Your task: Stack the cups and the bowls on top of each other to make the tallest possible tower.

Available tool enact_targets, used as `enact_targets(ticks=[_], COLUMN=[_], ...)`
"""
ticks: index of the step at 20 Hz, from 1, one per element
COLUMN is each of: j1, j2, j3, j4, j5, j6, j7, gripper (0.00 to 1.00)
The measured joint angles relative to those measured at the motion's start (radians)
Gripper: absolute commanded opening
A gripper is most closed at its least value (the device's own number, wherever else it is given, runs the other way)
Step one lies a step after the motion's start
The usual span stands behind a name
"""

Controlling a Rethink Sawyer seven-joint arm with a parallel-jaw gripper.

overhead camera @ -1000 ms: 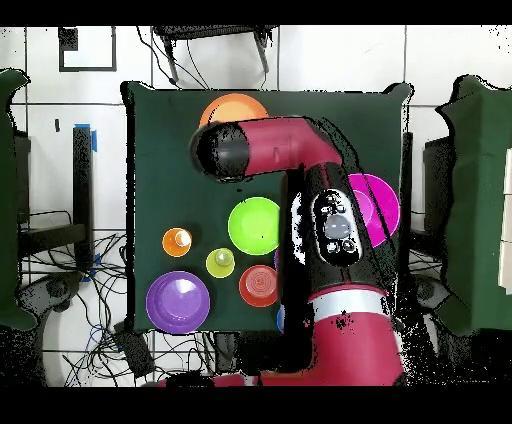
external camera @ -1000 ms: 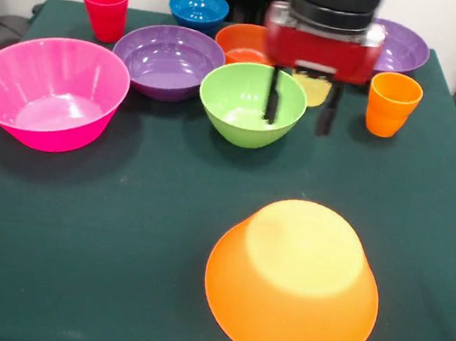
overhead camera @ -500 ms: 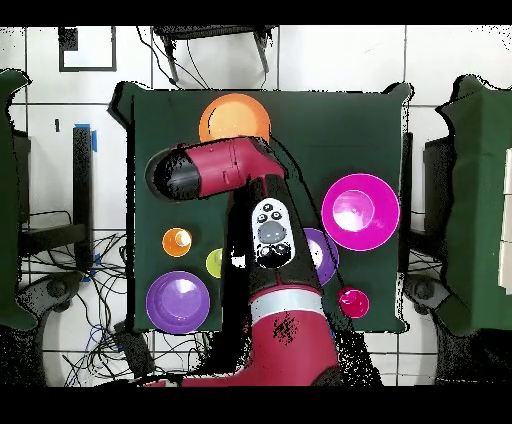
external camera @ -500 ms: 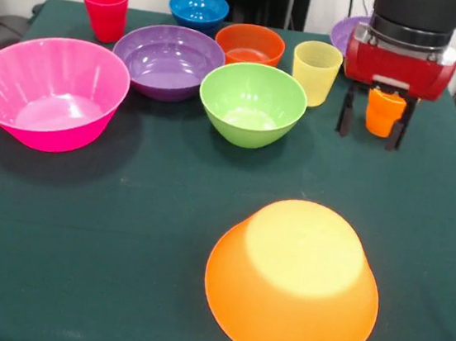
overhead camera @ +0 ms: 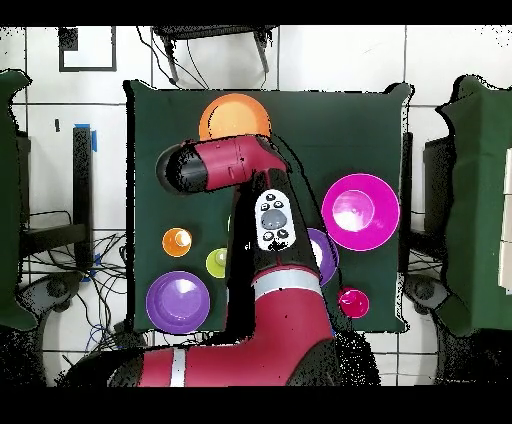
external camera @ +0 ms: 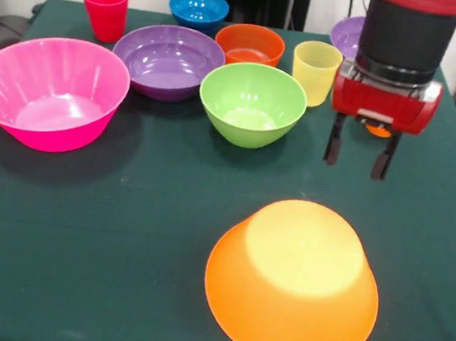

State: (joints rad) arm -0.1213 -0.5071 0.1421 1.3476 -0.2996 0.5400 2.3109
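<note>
My gripper (external camera: 355, 157) hangs open and empty above the cloth, right of the green bowl (external camera: 252, 103) and just in front of the orange cup (external camera: 377, 131), which shows only as a sliver behind it. The large orange bowl (external camera: 293, 280) sits upturned near the front edge with nothing on it. At the back stand the yellow cup (external camera: 315, 71), the red cup (external camera: 104, 10), the small blue bowl (external camera: 198, 9) and the small red-orange bowl (external camera: 249, 44). A purple bowl (external camera: 168, 61) and the pink bowl (external camera: 48, 90) sit to the left. A second purple bowl (external camera: 349, 31) is half hidden behind the arm.
From above, the arm (overhead camera: 270, 225) covers the green bowl and most of one purple bowl (overhead camera: 322, 252). The orange cup (overhead camera: 177, 241), yellow cup (overhead camera: 219, 263), purple bowl (overhead camera: 178, 300), pink bowl (overhead camera: 360, 210) and upturned orange bowl (overhead camera: 236, 118) show. Cables lie off the table's edges.
The gripper swung from above the green bowl across to the orange cup, then came lower and toward the front of the table. No bowl or cup moved.
</note>
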Motion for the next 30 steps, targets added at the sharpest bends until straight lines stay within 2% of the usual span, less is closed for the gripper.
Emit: enact_targets(ticks=[11,19,30], j1=[0.040,0.092,0.128], j2=[0.086,0.138,0.206], j3=[-0.076,-0.131,-0.201], j4=[-0.116,-0.217,-0.305], j5=[0.050,0.113,0.167], j6=[0.000,0.000,0.000], j7=[0.000,0.000,0.000], gripper=[1.00,1.00,1.00])
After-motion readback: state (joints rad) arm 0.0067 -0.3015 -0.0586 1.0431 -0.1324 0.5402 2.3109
